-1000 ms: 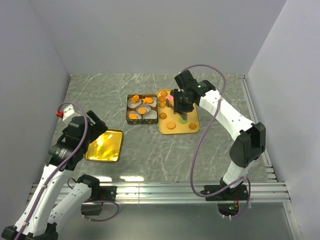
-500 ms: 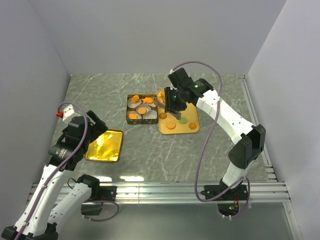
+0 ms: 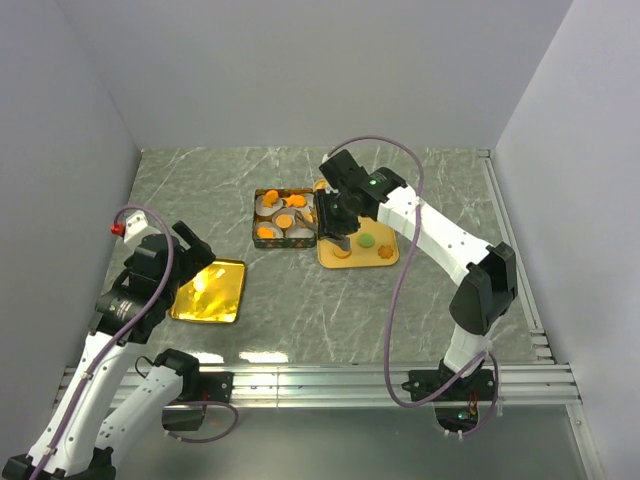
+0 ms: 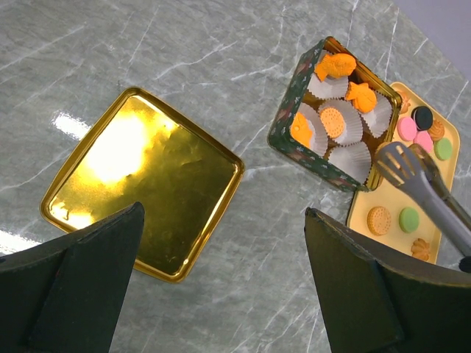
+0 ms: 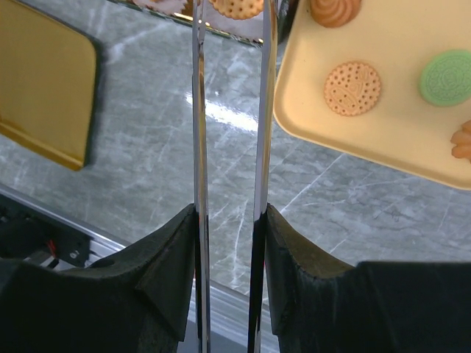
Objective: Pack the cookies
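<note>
Cookies lie in white paper cups inside the dark green tin (image 3: 283,217), among them an orange round one (image 4: 333,121). More cookies sit on the yellow tray (image 3: 380,258): a golden biscuit (image 5: 353,88), a green one (image 5: 445,77), a pink one (image 4: 406,129) and a black one (image 4: 422,116). My right gripper (image 5: 229,220) is shut on metal tongs (image 4: 401,165), whose head hangs over the tin's right edge. A golden biscuit (image 5: 235,6) shows between the tong arms; whether it is gripped I cannot tell. My left gripper (image 4: 224,213) stands open and empty above the table, next to the gold lid (image 4: 140,176).
The gold lid (image 3: 208,291) lies flat at the front left, apart from the tin. The tin and tray touch side by side mid-table. Grey walls close in on three sides, and a metal rail (image 3: 330,380) runs along the near edge.
My right arm has carried the tongs leftward, from above the tray's pink and green cookies to the tin's right edge. The left arm has not moved.
</note>
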Robot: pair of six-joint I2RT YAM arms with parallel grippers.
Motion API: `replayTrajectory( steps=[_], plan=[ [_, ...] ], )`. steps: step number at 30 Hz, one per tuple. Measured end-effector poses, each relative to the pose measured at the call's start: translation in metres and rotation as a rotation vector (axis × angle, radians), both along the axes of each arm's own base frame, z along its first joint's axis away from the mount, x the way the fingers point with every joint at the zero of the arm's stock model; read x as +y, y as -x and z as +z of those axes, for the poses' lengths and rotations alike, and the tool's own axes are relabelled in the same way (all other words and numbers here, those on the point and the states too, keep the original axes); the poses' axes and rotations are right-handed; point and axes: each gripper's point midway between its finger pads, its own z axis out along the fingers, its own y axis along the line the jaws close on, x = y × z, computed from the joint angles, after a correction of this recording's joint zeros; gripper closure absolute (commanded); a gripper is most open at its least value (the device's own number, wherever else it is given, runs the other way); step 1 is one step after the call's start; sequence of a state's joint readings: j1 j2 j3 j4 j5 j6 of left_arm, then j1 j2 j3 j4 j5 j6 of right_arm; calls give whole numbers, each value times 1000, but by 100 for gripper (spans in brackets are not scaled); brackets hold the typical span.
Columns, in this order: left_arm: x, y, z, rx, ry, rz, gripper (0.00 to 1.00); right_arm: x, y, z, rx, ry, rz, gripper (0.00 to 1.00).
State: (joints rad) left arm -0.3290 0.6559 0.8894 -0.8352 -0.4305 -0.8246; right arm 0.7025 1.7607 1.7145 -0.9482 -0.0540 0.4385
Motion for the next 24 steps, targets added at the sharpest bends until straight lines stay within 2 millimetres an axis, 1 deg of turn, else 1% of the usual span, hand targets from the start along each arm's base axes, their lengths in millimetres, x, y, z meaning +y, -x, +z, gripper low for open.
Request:
replayTrajectory(
  steps=[4,7,13,20,24],
  plan=[
    [0,0,0,-1,0,-2,4,0,2,-14,23,18,0,56],
    [0,1,1,-4,1,-2,4,-1,3,-21,32,27,1,55],
    [-2,1,1,-6,2,-9,4,1,2,-26,30,25,4,53],
    [-3,1,1,-5,2,-13,4,5,-2,-35,35,31,8,46],
    [-3,1,1,-5,2,-16,3,5,-3,-39,42,38,8,45]
  ],
)
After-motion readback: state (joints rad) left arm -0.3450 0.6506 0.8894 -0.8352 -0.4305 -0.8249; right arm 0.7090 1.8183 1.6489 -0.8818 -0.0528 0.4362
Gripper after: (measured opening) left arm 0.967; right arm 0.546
